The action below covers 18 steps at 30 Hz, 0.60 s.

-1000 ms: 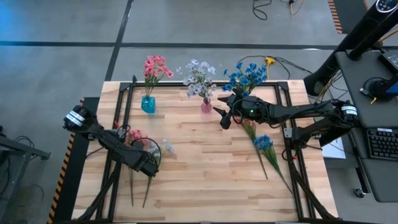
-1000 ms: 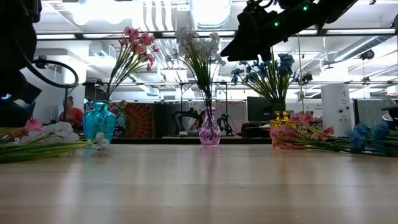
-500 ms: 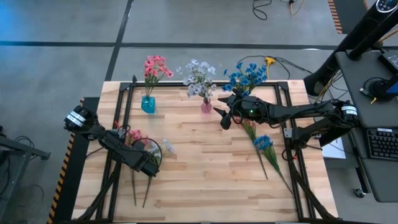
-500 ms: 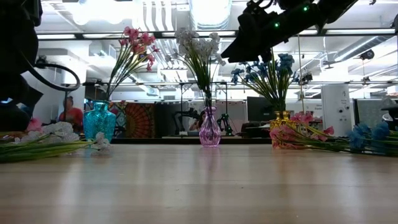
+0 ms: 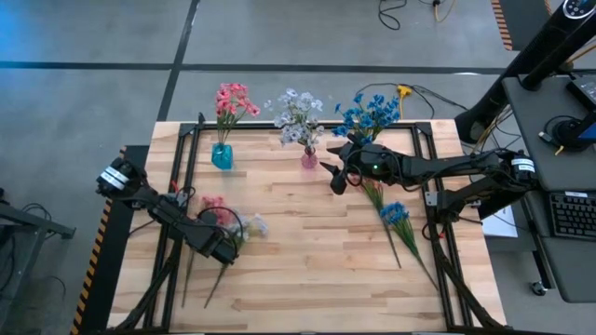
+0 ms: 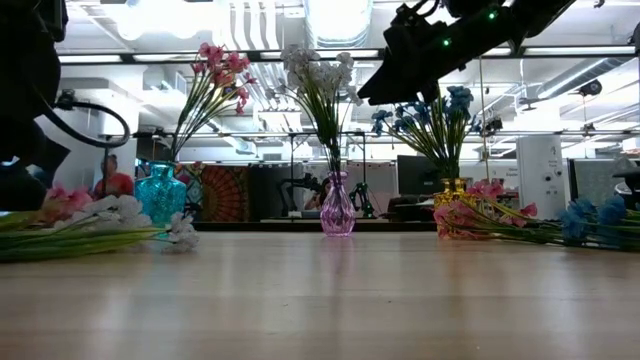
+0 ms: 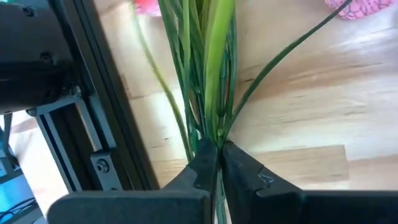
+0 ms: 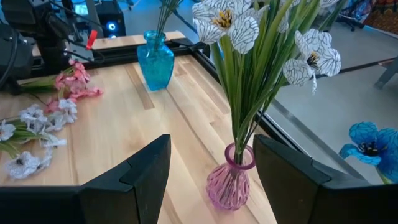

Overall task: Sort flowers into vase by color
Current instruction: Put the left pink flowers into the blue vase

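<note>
Dragged toward three o'clock across the worktop since a moment before: loose pink-and-white flowers at eight o'clock, stems clenched in left pincer, likely about to lift; right pincer released, hovering by pink vase.

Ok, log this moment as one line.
left tool: shut on flower stems | right tool: open, by pink vase | sorting unfinished

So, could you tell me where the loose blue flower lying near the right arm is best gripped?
On the bare stem below the blue flower's head, from straight above: it lies flat, thin and clear of the pink flowers, with the open right tool close by.
</note>
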Each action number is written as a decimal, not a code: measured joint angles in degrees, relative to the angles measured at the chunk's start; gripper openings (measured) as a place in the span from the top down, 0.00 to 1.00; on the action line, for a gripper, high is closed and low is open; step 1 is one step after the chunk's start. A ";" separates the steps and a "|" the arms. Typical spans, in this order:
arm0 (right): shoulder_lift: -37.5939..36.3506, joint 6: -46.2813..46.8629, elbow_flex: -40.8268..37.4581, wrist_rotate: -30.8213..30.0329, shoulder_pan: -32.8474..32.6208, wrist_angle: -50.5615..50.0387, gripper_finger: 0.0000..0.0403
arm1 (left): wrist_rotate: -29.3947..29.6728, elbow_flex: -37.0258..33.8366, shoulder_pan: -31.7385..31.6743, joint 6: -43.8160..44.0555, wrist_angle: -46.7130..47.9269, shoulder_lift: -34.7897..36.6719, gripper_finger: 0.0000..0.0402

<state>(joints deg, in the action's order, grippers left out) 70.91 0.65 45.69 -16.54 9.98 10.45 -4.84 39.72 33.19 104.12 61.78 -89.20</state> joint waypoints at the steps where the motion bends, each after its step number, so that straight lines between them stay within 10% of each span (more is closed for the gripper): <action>1: 0.00 0.00 0.00 0.00 0.00 -0.07 0.45 | 0.04 0.33 0.00 -0.13 0.54 0.09 1.00; 18: -3.81 -0.12 0.02 0.03 -2.86 -3.68 0.45 | 11.98 19.41 0.69 -1.96 26.25 4.50 1.00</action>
<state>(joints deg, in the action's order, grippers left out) 67.10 0.54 45.71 -16.51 7.12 6.77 7.14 59.13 33.88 102.16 88.03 -84.70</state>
